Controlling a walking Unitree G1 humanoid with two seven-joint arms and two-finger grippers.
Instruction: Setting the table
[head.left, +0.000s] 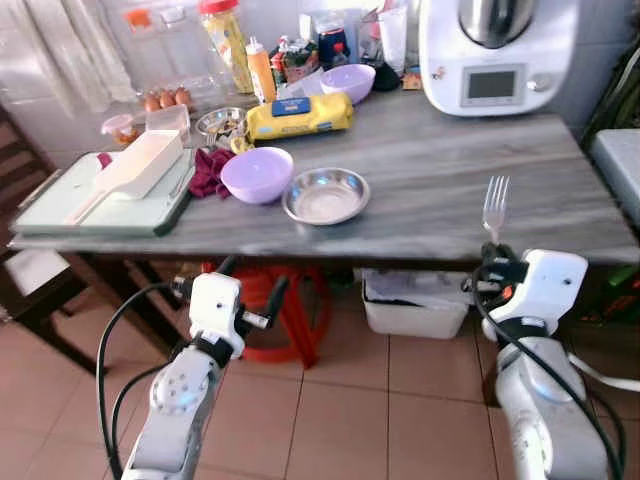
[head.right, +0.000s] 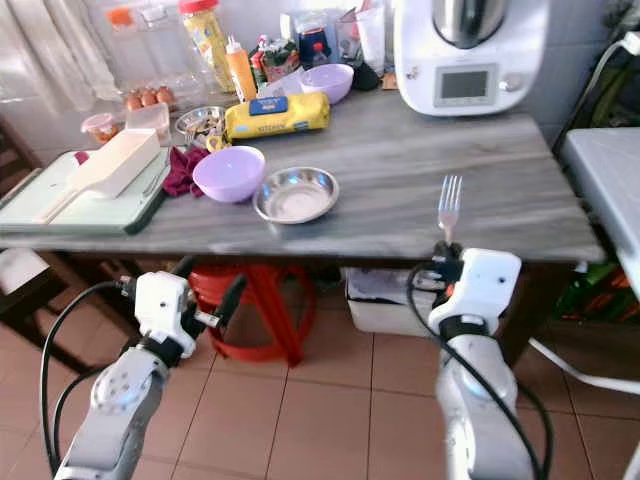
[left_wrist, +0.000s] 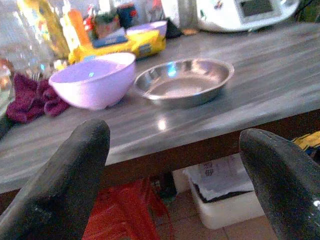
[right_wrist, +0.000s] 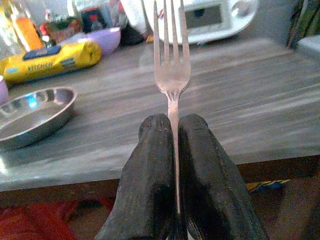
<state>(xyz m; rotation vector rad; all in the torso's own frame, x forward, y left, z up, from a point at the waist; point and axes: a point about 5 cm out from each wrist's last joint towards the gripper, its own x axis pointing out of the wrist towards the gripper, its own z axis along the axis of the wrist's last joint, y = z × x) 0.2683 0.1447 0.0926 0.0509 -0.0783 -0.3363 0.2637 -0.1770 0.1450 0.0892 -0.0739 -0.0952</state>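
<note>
The right end effector (right_wrist: 173, 150) is clenched on a fork (right_wrist: 172, 70), its two black fingers (right_wrist: 150, 170) pressed against the handle from both sides. The fork stands upright with its tines up, held just in front of the near edge of the grey counter (head.left: 450, 180), toward its right end. The left end effector (left_wrist: 175, 165) hangs released below the counter edge, fingers spread wide and holding nothing. On the counter, left of the middle, a steel dish (head.left: 325, 195) sits just beside a purple bowl (head.left: 257, 174); whether their rims touch is hard to tell. A dark red cloth (head.left: 208, 170) lies against the bowl's other side, next to a green tray (head.left: 60, 205) carrying a white container (head.left: 140, 165). Behind them lies a yellow packet (head.left: 286, 115), with a second purple bowl (head.left: 347, 82) and bottles further back. A white kitchen machine (head.left: 495, 50) stands at the rear right. Under the counter are a red stool (head.left: 290, 300) and a white bin (head.left: 420, 300) on the tiled floor.
</note>
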